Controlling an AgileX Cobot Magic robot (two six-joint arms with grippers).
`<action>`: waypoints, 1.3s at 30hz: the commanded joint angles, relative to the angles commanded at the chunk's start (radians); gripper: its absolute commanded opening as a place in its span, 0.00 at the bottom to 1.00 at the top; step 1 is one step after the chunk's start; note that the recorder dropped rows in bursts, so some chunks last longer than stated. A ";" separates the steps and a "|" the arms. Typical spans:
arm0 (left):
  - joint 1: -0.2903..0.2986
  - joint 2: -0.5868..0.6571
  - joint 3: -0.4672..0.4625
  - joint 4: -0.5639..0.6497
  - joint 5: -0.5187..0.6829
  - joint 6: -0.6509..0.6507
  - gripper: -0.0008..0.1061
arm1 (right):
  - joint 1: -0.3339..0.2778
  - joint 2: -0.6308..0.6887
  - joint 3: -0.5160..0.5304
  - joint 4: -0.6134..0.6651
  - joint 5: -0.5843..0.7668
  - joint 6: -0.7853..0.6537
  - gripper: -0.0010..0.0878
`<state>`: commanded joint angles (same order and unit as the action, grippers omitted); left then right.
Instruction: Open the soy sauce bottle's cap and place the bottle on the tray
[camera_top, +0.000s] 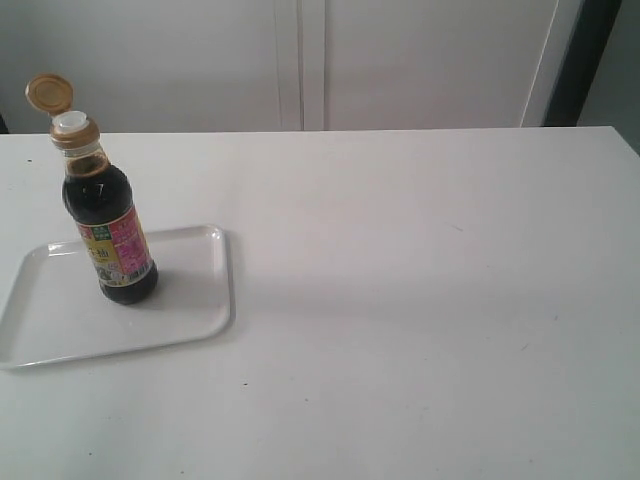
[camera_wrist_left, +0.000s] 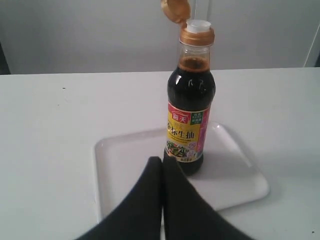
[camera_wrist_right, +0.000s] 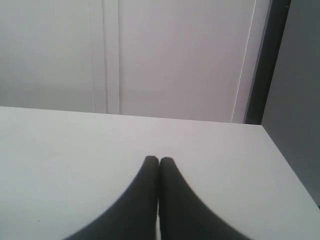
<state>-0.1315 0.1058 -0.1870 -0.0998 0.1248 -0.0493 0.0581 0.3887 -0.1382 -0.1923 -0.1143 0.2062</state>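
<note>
The soy sauce bottle (camera_top: 108, 220) stands upright on the white tray (camera_top: 190, 300) at the table's left. Its golden cap (camera_top: 48, 95) is flipped open on its hinge, and the white spout (camera_top: 71, 121) shows. In the left wrist view the bottle (camera_wrist_left: 190, 107) rises just beyond my left gripper (camera_wrist_left: 162, 160), whose black fingers are shut together with nothing between them, apart from the bottle. The cap (camera_wrist_left: 175, 10) and the tray (camera_wrist_left: 125, 165) show there too. My right gripper (camera_wrist_right: 159, 160) is shut and empty over bare table. Neither gripper appears in the exterior view.
The white table (camera_top: 420, 300) stretches to the right of the tray. A pale wall (camera_top: 300, 60) with panel seams stands behind it, and a dark vertical strip (camera_top: 585, 60) is at the back right. The table's right edge (camera_wrist_right: 287, 160) shows near my right gripper.
</note>
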 joint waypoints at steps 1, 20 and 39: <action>0.000 0.000 0.000 0.000 0.000 0.000 0.01 | 0.000 0.000 0.000 0.000 0.000 0.000 0.01; 0.011 -0.053 0.086 0.019 0.001 0.049 0.01 | 0.000 0.000 0.000 0.000 0.000 0.000 0.01; 0.031 -0.106 0.187 0.019 0.088 0.049 0.01 | 0.000 0.000 0.000 0.000 0.000 0.000 0.01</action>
<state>-0.1010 0.0000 0.0000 -0.0811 0.2127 0.0000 0.0581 0.3887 -0.1382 -0.1923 -0.1143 0.2062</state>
